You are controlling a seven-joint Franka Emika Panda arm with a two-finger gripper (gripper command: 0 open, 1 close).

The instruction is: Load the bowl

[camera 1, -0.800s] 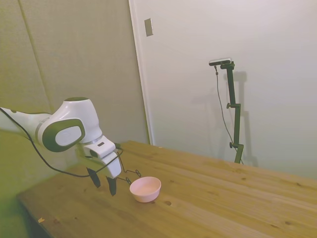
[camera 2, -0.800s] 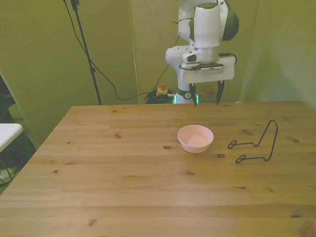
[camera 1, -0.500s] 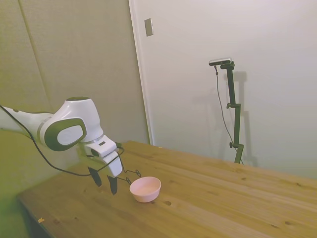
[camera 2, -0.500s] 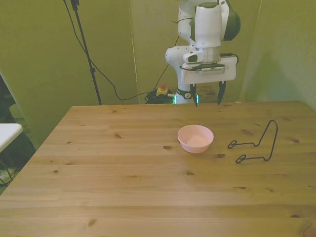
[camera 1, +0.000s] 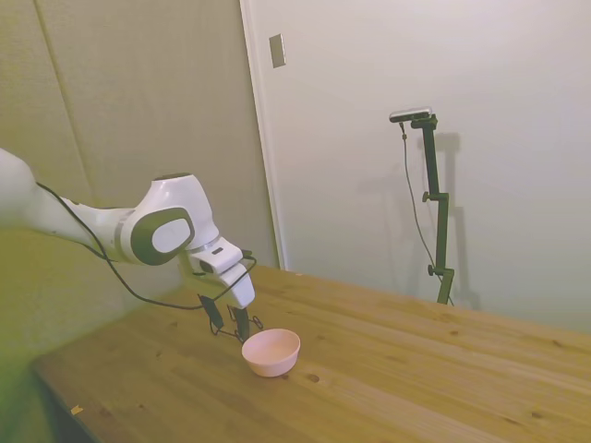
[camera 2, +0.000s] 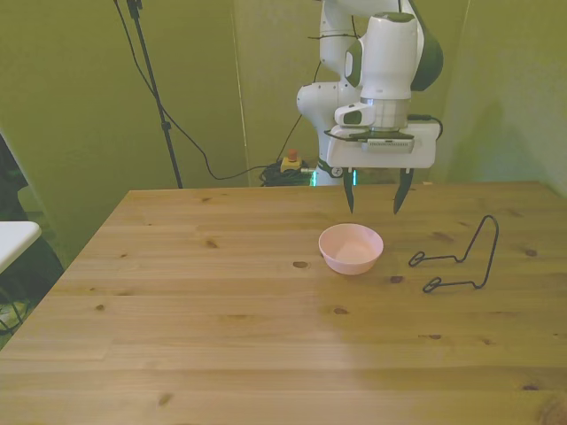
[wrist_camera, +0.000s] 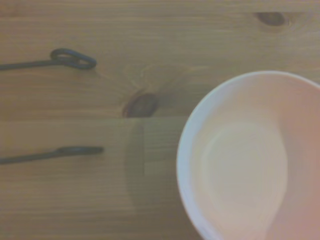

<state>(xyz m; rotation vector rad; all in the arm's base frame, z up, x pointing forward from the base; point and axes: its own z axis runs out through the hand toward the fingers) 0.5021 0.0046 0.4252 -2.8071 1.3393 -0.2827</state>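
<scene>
— Surface and surroundings?
— Wooden table (camera 2: 221,336), knotted planks, with plain walls behind. The near part of the table, toward the front camera, carries nothing.

— Nearest item?
— The bowl (camera 2: 351,248), pale pink, upright, standing mid-table. In the wrist view the bowl (wrist_camera: 250,160) is cut off by the frame, so only part of its rim and inside shows. That view is soft.

— Beside it?
— A black wire rack (camera 2: 459,258) on the front view's right, apart from the bowl. Its hoop stands upright and two feet lie flat on the wood. In the wrist view only the two looped foot ends of the rack (wrist_camera: 74,59) show. In the side view the rack (camera 1: 251,323) is mostly hidden behind the fingers and hard to trace.

— End effector?
— The gripper (camera 2: 374,188) hangs behind and above the bowl, touching nothing. Its fingers (camera 2: 350,197) point down and stand well spread, nothing between them. In the side view the gripper (camera 1: 228,318) overlaps the rack.

— Farthest?
— The arm (camera 2: 390,62), partly cut off by the top of the frame.
</scene>
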